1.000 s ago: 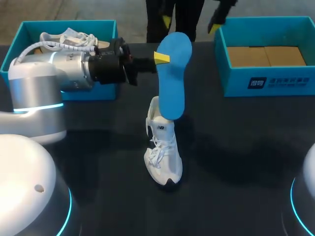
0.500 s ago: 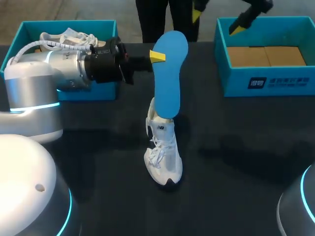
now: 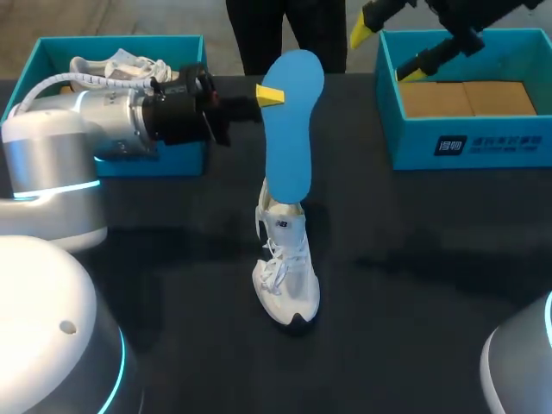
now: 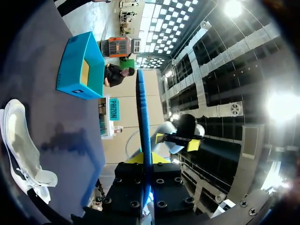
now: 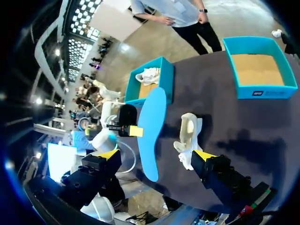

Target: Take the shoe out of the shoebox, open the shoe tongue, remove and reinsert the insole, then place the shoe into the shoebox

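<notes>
A white shoe lies on the black table, toe toward me. My left gripper is shut on a blue insole and holds it upright above the shoe's heel. In the left wrist view the insole stands edge-on between the fingers, with the shoe beside it on the table. My right gripper hangs open high over the back right. From its wrist view I see the insole, the shoe and the left gripper ahead of my open right gripper.
An empty blue shoebox with a cardboard floor stands at the back right. A second blue box at the back left holds another white shoe, partly hidden behind my left arm.
The left gripper has barely moved the insole, which still stands above the shoe's heel. The right gripper has turned and shifted a little, still high over the back right.
</notes>
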Controlling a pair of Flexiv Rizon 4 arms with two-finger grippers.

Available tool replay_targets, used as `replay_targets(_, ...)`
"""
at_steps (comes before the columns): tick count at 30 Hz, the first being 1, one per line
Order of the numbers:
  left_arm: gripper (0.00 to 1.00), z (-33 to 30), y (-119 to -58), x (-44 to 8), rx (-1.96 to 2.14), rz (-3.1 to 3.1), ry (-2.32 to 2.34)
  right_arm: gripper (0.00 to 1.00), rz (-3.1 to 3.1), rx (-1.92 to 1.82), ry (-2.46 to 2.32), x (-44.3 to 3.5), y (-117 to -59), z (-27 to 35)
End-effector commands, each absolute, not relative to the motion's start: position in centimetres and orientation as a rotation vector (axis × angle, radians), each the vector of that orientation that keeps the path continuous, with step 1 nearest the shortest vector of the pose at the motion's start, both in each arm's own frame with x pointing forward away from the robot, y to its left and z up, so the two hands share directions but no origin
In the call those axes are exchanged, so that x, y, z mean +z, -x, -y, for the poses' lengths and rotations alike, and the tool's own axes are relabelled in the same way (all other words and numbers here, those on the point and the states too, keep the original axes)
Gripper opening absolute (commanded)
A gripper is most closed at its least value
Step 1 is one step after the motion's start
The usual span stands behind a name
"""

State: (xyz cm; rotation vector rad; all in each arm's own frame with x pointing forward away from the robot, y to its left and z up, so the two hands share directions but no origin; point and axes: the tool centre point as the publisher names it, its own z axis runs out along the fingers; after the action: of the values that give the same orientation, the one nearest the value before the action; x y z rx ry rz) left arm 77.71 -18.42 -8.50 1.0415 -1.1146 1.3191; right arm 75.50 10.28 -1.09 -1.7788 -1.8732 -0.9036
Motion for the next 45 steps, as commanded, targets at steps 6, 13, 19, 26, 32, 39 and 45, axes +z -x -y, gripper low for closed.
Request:
replay_targets(6,0.00,18.0,-77.9,-8.2,1.328,1.110,-1.032,1.00,1.587,-1.146,1.486,-3.0,-75.3,-10.0)
replay_targets(13,0.00,17.8,-78.0,-8.2,1.331,1.110,-1.035,1.00,1.489,-1.199,1.427,-4.3,-75.3,-9.6)
replay_targets(19,0.00,17.6,-77.9,-8.1,1.333,1.110,-1.033,1.00,1.443,-1.221,1.406,-5.3,-75.3,-9.2)
replay_targets(26,0.00,17.5,-77.9,-8.0,1.332,1.107,-1.030,1.00,1.410,-1.209,1.380,-6.3,-75.3,-9.3)
replay_targets(32,0.00,17.5,-77.9,-7.9,1.331,1.111,-1.028,1.00,1.408,-1.197,1.371,-6.7,-75.3,-9.6)
replay_targets(39,0.00,17.6,-77.9,-7.6,1.403,1.239,-0.884,1.00,1.422,-1.187,1.379,-6.7,-75.3,-9.7)
replay_targets(45,0.00,18.3,-78.4,-8.3,1.752,1.651,-0.608,1.00,1.422,-1.187,1.379,-6.7,-75.3,-9.7)
